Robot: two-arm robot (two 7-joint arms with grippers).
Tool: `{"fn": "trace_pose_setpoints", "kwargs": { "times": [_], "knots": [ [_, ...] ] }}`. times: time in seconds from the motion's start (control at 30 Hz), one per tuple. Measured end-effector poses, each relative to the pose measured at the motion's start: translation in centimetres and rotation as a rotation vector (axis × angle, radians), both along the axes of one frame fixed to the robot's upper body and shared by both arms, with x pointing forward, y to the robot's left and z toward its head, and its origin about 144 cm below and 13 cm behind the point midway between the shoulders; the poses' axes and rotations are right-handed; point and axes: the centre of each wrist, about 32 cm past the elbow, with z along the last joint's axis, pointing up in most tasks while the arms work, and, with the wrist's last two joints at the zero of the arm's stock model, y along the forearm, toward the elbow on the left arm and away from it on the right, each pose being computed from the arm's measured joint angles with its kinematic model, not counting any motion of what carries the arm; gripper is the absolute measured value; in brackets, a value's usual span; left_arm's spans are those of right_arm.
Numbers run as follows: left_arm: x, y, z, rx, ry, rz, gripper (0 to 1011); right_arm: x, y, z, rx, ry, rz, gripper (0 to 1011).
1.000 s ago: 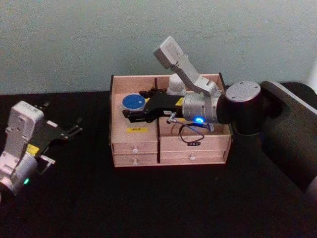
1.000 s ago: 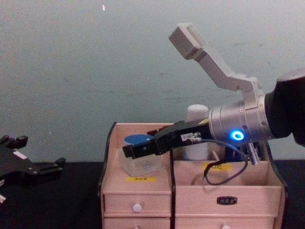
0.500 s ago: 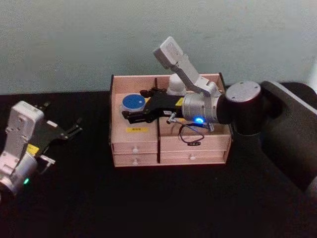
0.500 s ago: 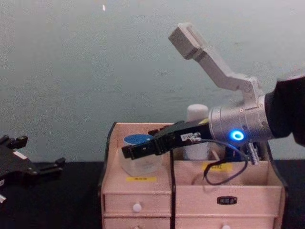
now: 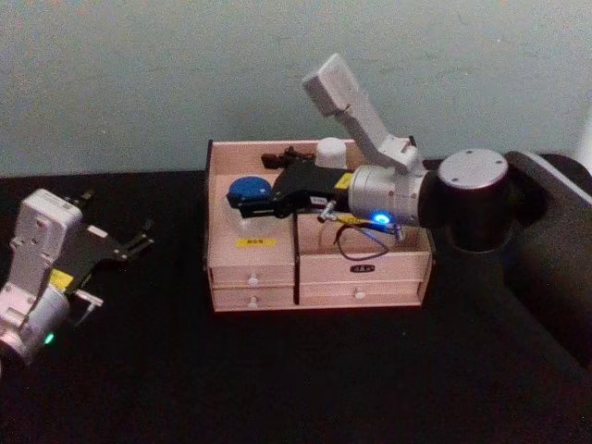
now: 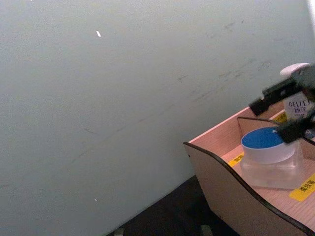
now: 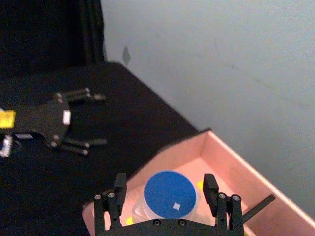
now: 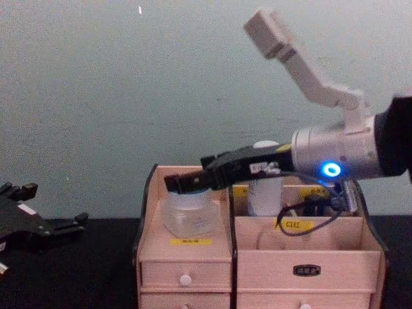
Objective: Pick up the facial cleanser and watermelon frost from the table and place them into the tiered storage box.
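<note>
Black surface under a pale green wall, with a pinkish wooden storage box at the far edge, about the middle. Inside its upper left compartment, upright: a clear jar with a blue lid. Behind the partition in the rear right compartment, also upright: a white bottle. Nothing of the task left out on the surface, so probably near the end. Right tool reaching across the box from the right side, level with the jar's lid, fingers apart on either side of it with a gap showing on both sides, so clamped on nothing. Left tool parked low near the left edge of the surface, fingers spread, well apart from the box. About the jar: looks like rigid, thick clear plastic or glass, small and likely light to moderate in weight, smooth and rather slippery on the walls. Best gripped across the round lid or just below it, squarely on the widest line, to avoid rolling out of the pads. About the bottle: taller, narrow and stiff, likelier to tip against the partition; better taken around the body than by the cap.
</note>
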Motion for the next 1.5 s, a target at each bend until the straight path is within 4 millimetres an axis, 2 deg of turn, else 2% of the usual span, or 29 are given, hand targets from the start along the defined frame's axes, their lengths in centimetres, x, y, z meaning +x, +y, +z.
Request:
{"fn": "trace_pose_setpoints", "kwargs": {
  "times": [0.17, 0.37, 0.47, 0.57, 0.67, 0.8, 0.9, 1.1, 1.13, 1.23, 1.37, 1.5],
  "knots": [
    [0.0, 0.0, 0.0, 0.000, 0.000, 0.000, 1001, -0.9, -0.9, 0.8, 0.050, -0.029, 0.022, 1000],
    [0.0, 0.0, 0.0, 0.000, 0.000, 0.000, 1001, -3.2, -3.4, 1.5, 0.133, -0.076, 0.053, 1000],
    [0.0, 0.0, 0.0, 0.000, 0.000, 0.000, 1001, -4.2, -4.3, 1.5, 0.160, -0.096, 0.043, 1000],
    [0.0, 0.0, 0.0, 0.000, 0.000, 0.000, 1001, -6.3, -6.3, 0.9, 0.194, -0.143, -0.001, 1000],
    [0.0, 0.0, 0.0, 0.000, 0.000, 0.000, 1001, -7.5, -7.5, 0.3, 0.207, -0.166, -0.042, 1000],
    [0.0, 0.0, 0.0, 0.000, 0.000, 0.000, 1001, -9.7, -9.5, -1.4, 0.215, -0.192, -0.133, 1000],
    [0.0, 0.0, 0.0, 0.000, 0.000, 0.000, 1001, -12.0, -11.4, -3.5, 0.220, -0.196, -0.234, 1000],
    [0.0, 0.0, 0.0, 0.000, 0.000, 0.000, 1001, -15.9, -13.5, -7.3, 0.225, -0.212, -0.381, 1000],
    [0.0, 0.0, 0.0, 0.000, 0.000, 0.000, 1001, -15.9, -13.5, -7.3, 0.225, -0.212, -0.381, 1000],
    [0.0, 0.0, 0.0, 0.000, 0.000, 0.000, 1001, -17.7, -14.1, -9.4, 0.208, -0.226, -0.447, 1000],
    [0.0, 0.0, 0.0, 0.000, 0.000, 0.000, 1001, -19.0, -14.4, -11.3, 0.192, -0.206, -0.491, 1000],
    [0.0, 0.0, 0.0, 0.000, 0.000, 0.000, 1001, -19.7, -14.5, -12.7, 0.181, -0.185, -0.511, 1000]
  ]
}}
